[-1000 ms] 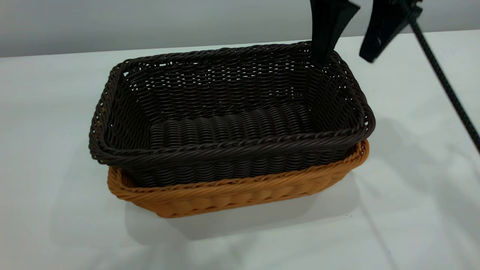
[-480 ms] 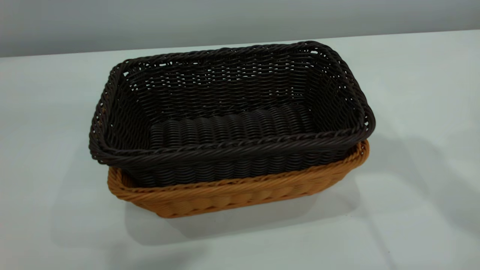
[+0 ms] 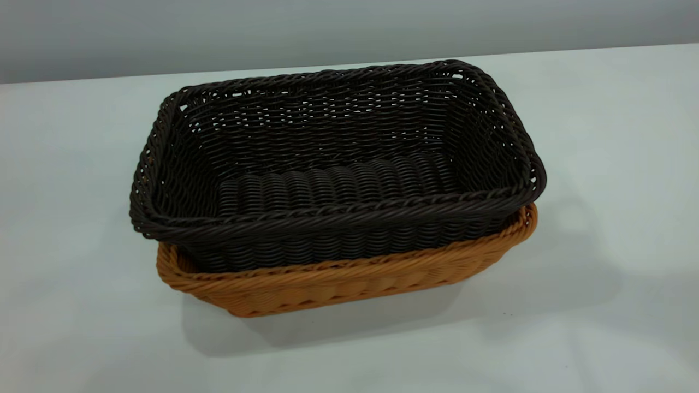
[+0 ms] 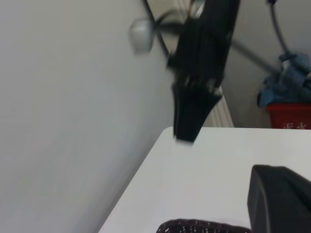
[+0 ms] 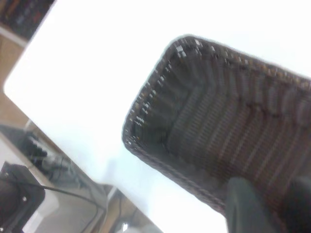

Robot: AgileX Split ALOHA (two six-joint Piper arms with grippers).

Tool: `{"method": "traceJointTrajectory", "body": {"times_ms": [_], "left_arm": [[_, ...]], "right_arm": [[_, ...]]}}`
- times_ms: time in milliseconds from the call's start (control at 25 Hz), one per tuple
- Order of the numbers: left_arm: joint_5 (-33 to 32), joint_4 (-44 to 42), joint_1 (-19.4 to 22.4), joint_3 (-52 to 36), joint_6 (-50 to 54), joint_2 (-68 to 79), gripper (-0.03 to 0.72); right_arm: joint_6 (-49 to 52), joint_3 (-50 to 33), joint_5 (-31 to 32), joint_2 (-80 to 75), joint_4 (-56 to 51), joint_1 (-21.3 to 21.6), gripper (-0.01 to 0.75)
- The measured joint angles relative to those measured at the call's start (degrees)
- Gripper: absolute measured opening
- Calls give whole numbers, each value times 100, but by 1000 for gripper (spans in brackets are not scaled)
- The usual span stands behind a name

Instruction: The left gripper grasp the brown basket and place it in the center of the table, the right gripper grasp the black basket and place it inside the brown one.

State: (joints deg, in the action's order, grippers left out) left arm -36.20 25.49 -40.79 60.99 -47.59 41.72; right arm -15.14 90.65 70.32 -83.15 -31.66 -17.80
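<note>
The black basket (image 3: 338, 180) sits nested inside the brown basket (image 3: 338, 284) near the middle of the table (image 3: 600, 136); its rim stands above the brown rim. Neither gripper shows in the exterior view. The right wrist view looks down into the black basket (image 5: 233, 111). My right gripper (image 5: 271, 189) is above it, closing and empty. In the left wrist view a black part of my left gripper (image 4: 279, 199) hangs over the table, near a strip of the black basket's rim (image 4: 194, 225). The right arm (image 4: 199, 73) hangs raised farther off.
The table's edge (image 5: 63, 121) shows in the right wrist view, with floor, cables and a black box (image 5: 17, 194) beyond it. A red bin (image 4: 291, 116) with blue cloth stands past the table's far end.
One second ago my right gripper stood open astride the black basket's far right rim. It has since risen out of the exterior view. Both baskets have stayed put.
</note>
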Motion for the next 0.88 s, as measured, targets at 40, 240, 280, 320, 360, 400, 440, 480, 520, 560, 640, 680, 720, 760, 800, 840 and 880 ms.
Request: {"method": "traceJointTrajectory", "body": {"times_ms": [40,240,280,320,360,400,440,480,520,560,640,680,720,760,800,840,880], "left_arm": [[-77,-145,0,-6,141,-84,0],[-500,-1121,0,-144,1171,-498,0],[-596,-1307,0,-190,1369,-574,0],[-697,-1451,0,-227,1501,-649,-1],[-776,-1595,0,-265,1671,-715,-1],[-865,-1691,0,-300,1795,-803,-1],[-949,-1737,0,-343,1889,-891,-1],[-978,-1737,0,-395,1921,-964,-1],[-1005,-1737,0,-448,1926,-1053,-1],[-1048,-1737,0,-527,1926,-1139,-1],[-1177,-1798,6,-742,1916,-1294,-1],[-1240,-1833,6,-841,1965,-1369,-1],[-1311,-1858,6,-965,2053,-1439,-1],[-1348,-1857,6,-1089,2144,-1495,-1],[-1354,-1857,6,-1206,2234,-1554,-1],[-1347,-1857,6,-1293,2313,-1605,-1],[-1340,-1857,6,-1388,2348,-1646,-1]], "right_arm": [[30,0,0,178,0,0,148],[149,0,0,1030,0,0,13],[178,0,0,1186,0,0,8],[255,0,0,1410,0,0,4],[313,0,0,1570,0,0,3],[360,0,0,1731,26,0,3],[464,0,0,1924,89,0,3],[556,0,0,2116,183,0,3],[616,0,-5,2307,289,0,3],[641,0,-5,2470,381,0,3],[587,0,-5,2864,659,0,3],[566,0,-5,3027,831,0,3],[573,-7,-5,3252,1035,0,3],[621,-29,-21,3411,1151,0,3],[631,-81,-41,3570,1244,0,3],[631,-180,-39,3790,1363,0,3],[631,-294,-39,3949,1442,0,3]]}}
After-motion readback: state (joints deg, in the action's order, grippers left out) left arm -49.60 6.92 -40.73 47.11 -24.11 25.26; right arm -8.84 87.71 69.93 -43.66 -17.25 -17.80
